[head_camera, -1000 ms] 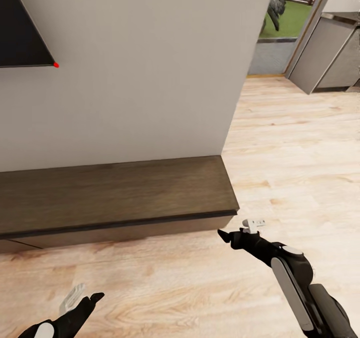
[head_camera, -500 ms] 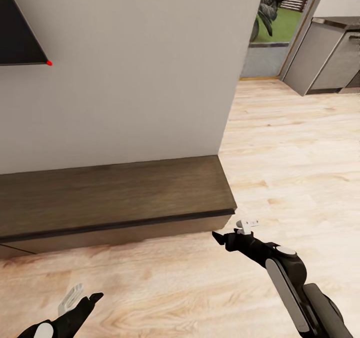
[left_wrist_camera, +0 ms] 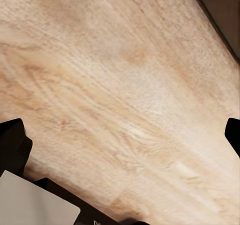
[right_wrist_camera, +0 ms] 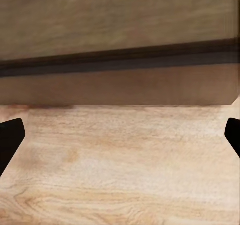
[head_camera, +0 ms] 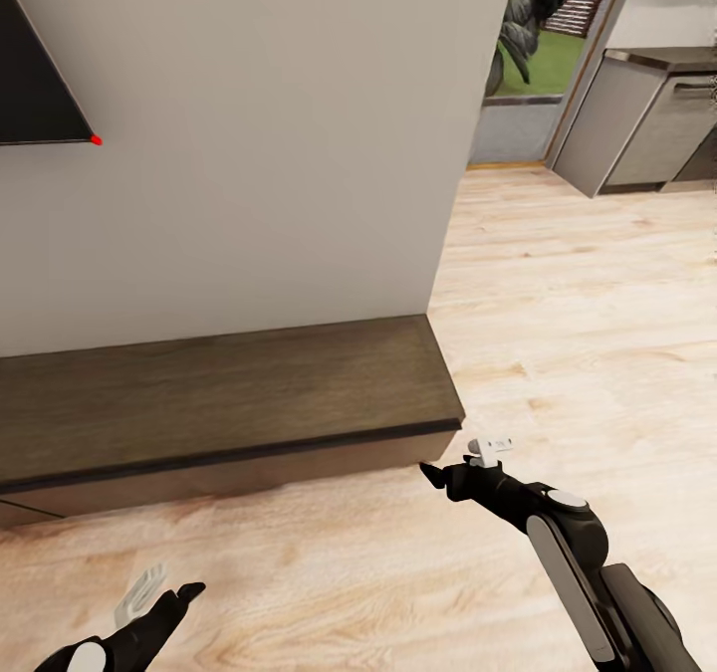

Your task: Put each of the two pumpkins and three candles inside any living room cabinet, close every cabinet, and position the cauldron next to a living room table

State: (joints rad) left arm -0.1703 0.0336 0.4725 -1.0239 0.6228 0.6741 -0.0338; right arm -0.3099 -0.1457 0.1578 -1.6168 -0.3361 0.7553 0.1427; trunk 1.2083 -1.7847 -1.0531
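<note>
The cabinet (head_camera: 229, 398) is a long, low dark-brown unit against the white wall, and its right end stops at the wall's corner. Its front reads as flush and shut along the stretch I see. My right gripper (head_camera: 460, 459) hovers open just off the cabinet's front right corner, low over the floor. The right wrist view looks straight at the cabinet front (right_wrist_camera: 120, 87), with the right gripper (right_wrist_camera: 120, 135) wide apart and empty. My left gripper (head_camera: 164, 586) hangs open over the floor in front of the unit; the left gripper (left_wrist_camera: 120, 135) frames bare boards.
Light wooden floor (head_camera: 558, 294) stretches to the right past the wall's end. A dark TV screen (head_camera: 30, 75) hangs on the wall at the upper left. Grey kitchen units (head_camera: 637, 124) and a doorway with a plant (head_camera: 523, 15) lie far right.
The whole view has swung a little to the right and up, showing more of the kitchen units. The right gripper now sits slightly closer to the cabinet's corner. Both grippers stay open.
</note>
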